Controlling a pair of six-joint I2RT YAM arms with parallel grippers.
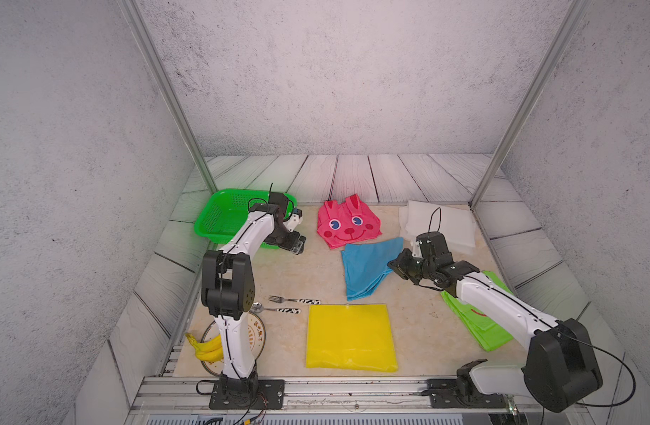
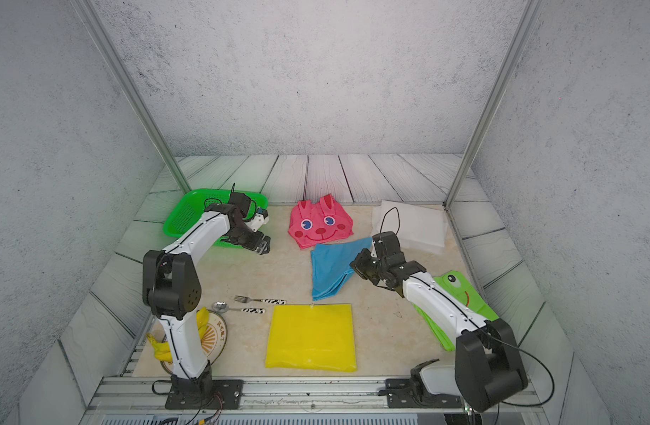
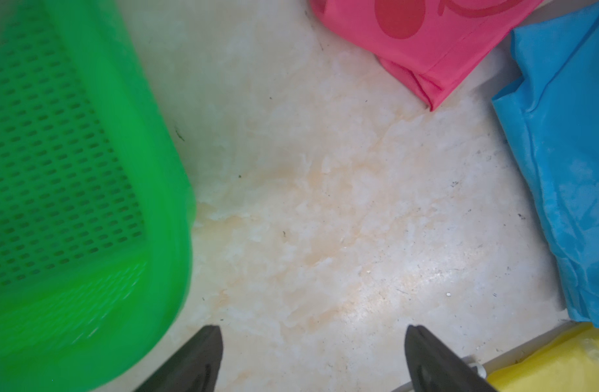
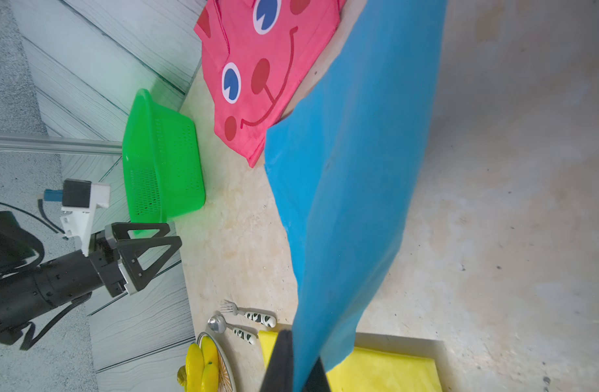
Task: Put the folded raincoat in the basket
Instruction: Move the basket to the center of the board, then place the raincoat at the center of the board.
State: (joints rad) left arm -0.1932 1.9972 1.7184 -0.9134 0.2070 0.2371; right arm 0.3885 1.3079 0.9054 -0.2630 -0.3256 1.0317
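**A:** What has the right gripper [image 4: 299, 359] got?

**B:** It's pinched fully closed on one corner of the blue raincoat [image 1: 365, 268]. That corner is raised, and the rest lies near the middle of the table [image 1: 279, 272]. The left gripper [image 3: 313, 327] gapes wide and holds nothing, just beside the basket [image 1: 214, 217] at 10 o'clock.

**A:** Any worries?

**B:** With a one-corner hold, I'd expect the folds to fall open. The tail could drag, catch the pink raincoat [image 1: 349, 224] at its 11 o'clock, or drape over the rim. The left gripper also sits in the way.
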